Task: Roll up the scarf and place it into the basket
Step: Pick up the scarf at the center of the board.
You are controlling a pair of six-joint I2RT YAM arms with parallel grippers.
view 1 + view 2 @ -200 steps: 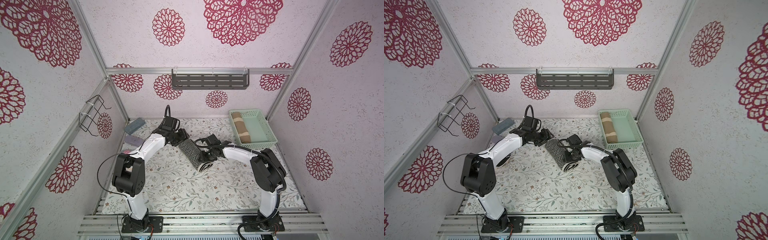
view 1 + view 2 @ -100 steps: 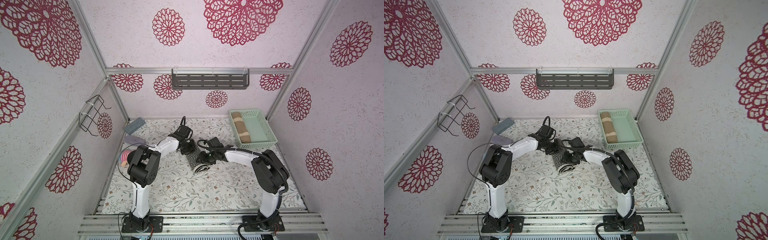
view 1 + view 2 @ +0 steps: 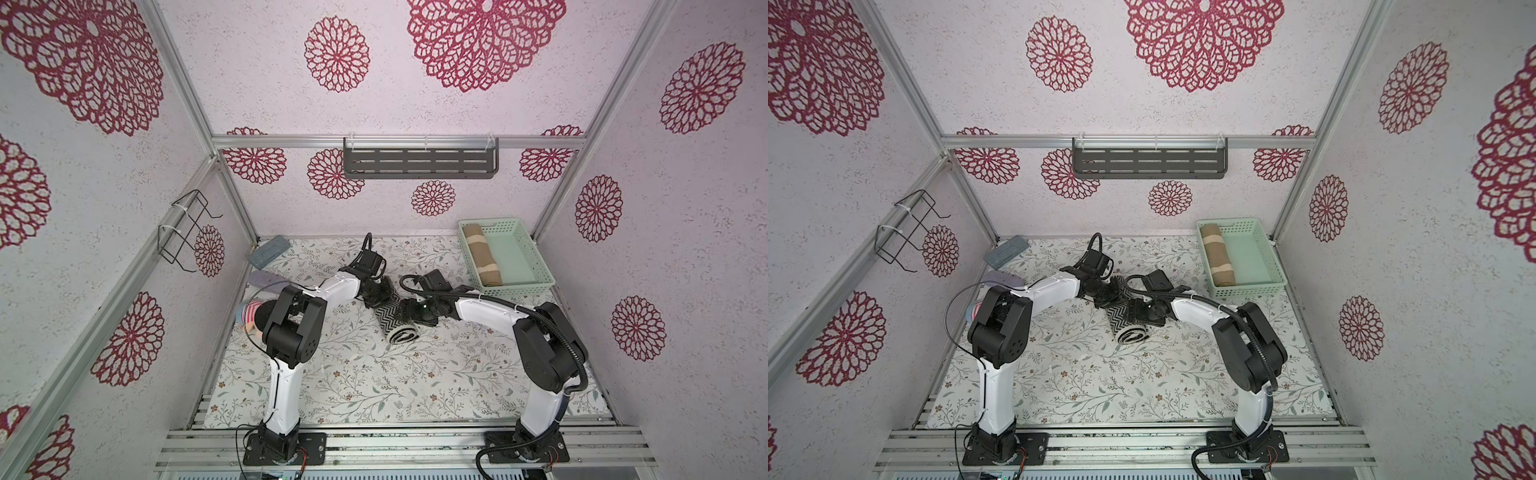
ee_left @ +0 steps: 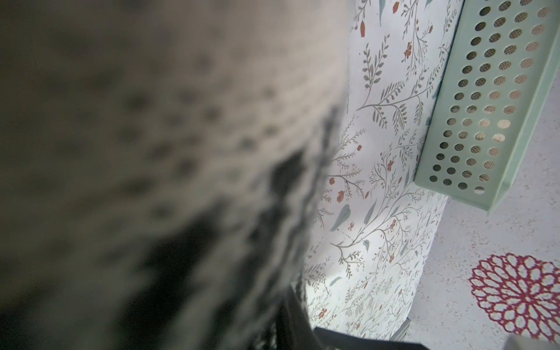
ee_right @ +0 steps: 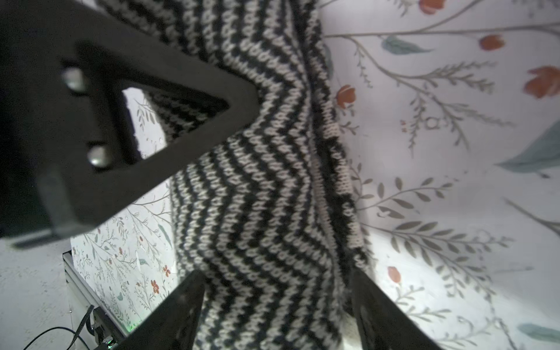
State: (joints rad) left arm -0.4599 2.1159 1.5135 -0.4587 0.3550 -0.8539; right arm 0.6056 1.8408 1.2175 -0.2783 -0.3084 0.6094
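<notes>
Closing the right end effector (image 5: 275, 275), whose jaws stand wide astride the rolled scarf (image 3: 392, 322) at the middle of the worktop (image 3: 374, 386), should come squarely before we lift toward the basket (image 3: 513, 257) at the far right corner; we cannot tell whether the left end effector (image 3: 380, 293) grips the roll's far end.

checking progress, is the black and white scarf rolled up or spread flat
Rolled up: the scarf lies as a cylinder on the table, its spiral end showing, outside the basket.

Robot lab booth: alu frame (image 3: 399, 142) w/ wallpapered panels (image 3: 257, 62), bolted rails (image 3: 399, 442).
</notes>
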